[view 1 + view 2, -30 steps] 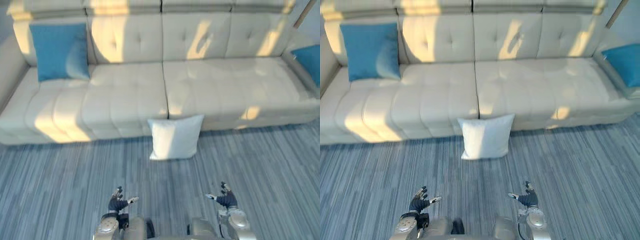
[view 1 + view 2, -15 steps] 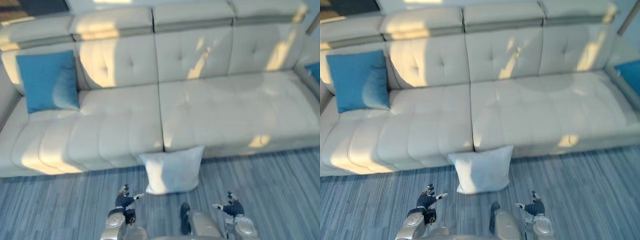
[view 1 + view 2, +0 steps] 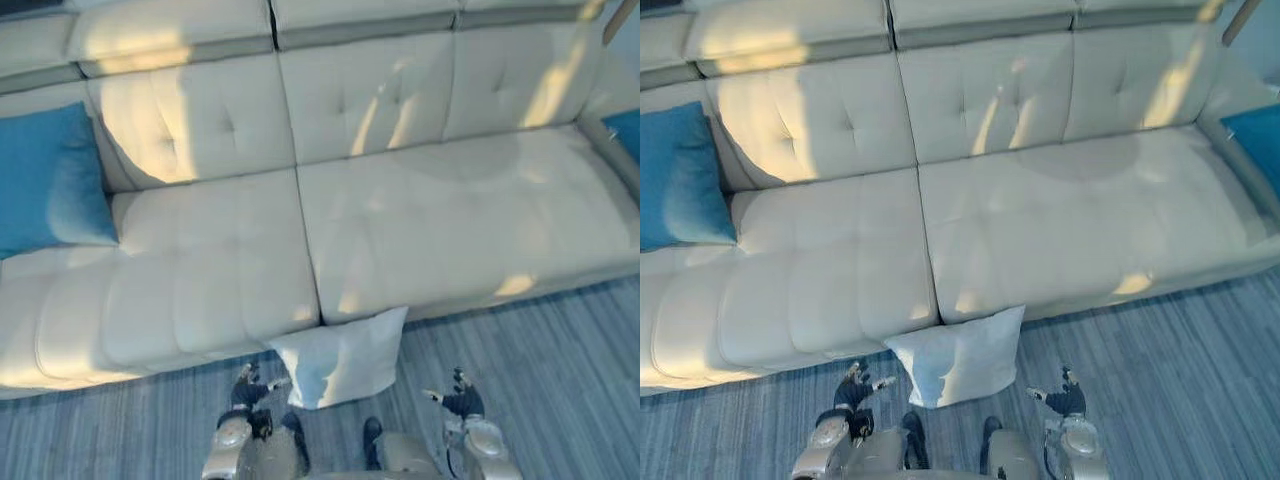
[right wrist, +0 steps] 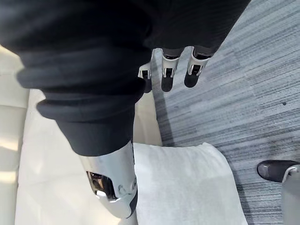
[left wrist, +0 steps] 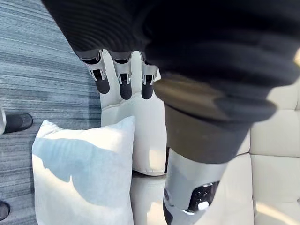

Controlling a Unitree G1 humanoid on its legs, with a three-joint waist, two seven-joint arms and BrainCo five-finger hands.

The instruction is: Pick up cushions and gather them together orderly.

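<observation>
**Placement.** The white cushion (image 3: 340,358) stands on edge on the striped grey carpet (image 3: 560,360). It is propped against the front of the cream sofa (image 3: 420,200), which appears to be what keeps it upright. It sits between the 2 hands and slightly ahead of them.

**Hands.** The left hand (image 3: 243,392) is just beside the cushion's near corner; contact cannot be confirmed. The right hand (image 3: 460,400) is apart from the cushion's other side. Both hands have their fingers extended and relaxed and hold nothing. With 1 hand either side, the posture is judged to be preparation for a 2-handed clasp.

**Other cushions.**
- The blue cushion (image 3: 48,180) is well ahead of the left hand and further left. It leans upright against the backrest at the sofa's end.
- The second blue cushion (image 3: 626,130) is well ahead of the right hand and further right, at the opposite end. It is partly cut off by the view's edge.

**Count.**
- 3 cushions: 1 white, 2 blue.
- 1 sofa.
- 2 hands, both empty.

**Judgement.** Gathering has not yet begun; the 3 cushions are well apart.
</observation>
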